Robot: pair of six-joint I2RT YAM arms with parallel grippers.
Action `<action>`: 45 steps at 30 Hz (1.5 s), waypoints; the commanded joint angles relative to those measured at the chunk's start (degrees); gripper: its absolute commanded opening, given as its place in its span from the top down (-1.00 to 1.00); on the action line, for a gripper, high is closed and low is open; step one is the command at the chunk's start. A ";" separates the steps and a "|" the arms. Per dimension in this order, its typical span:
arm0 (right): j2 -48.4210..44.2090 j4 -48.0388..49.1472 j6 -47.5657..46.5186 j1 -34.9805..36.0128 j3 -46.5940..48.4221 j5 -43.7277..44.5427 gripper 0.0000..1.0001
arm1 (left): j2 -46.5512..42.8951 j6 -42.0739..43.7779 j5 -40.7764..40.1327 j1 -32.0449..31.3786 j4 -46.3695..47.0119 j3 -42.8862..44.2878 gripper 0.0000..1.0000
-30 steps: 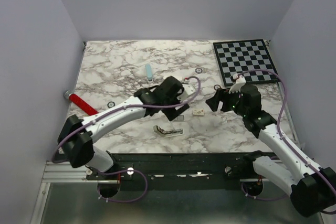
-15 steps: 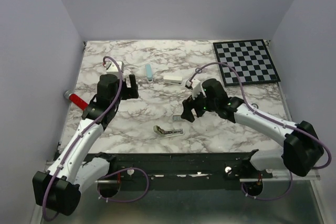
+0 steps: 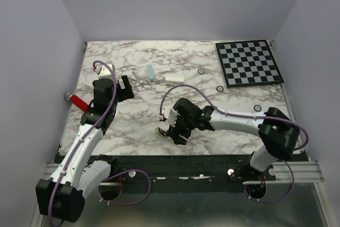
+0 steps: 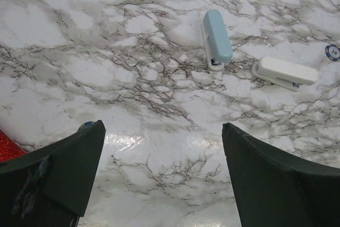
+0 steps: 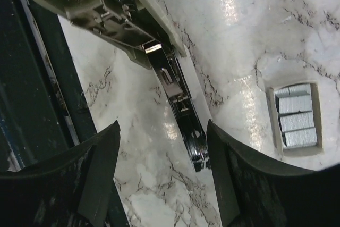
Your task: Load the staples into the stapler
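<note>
The right pincer point(image 5: 162, 131) hangs low over the marble worktop point(image 3: 133, 59) with its jaws apart, gripping nothing. Between its fingers point(image 5: 95, 179) lies the opened stapler point(image 5: 133, 30). The stapler's shiny metal magazine runs down the gap and ends just beside the finger on the right of the wrist view. Its pale body sits ahead of the fingertips. The staples point(image 5: 296, 115) are grey strips lying side by side in a shallow pale tray point(image 5: 295, 151). They rest flat on the marble just outside that same finger, apart from the stapler. The left pincer point(image 4: 162, 128) hovers wide open and empty, well to the left of the right one. Ahead of it lie a light-blue stapler point(image 4: 217, 38) and, to that one's right, a white stapler point(image 4: 286, 72), near each other but not touching
</note>
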 commanded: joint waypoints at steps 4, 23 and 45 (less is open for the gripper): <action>5.89 1.02 -3.59 3.30 6.16 6.35 -0.39 | 1.75 3.57 -1.12 0.32 5.21 1.00 -0.97; 13.89 -2.75 -2.63 5.49 11.34 8.10 0.49 | -4.04 4.81 -6.74 -4.78 7.85 -2.69 -0.97; 27.78 -0.99 27.17 3.21 29.27 35.97 0.58 | -7.65 1.03 -27.40 -9.18 1.96 -1.73 -0.98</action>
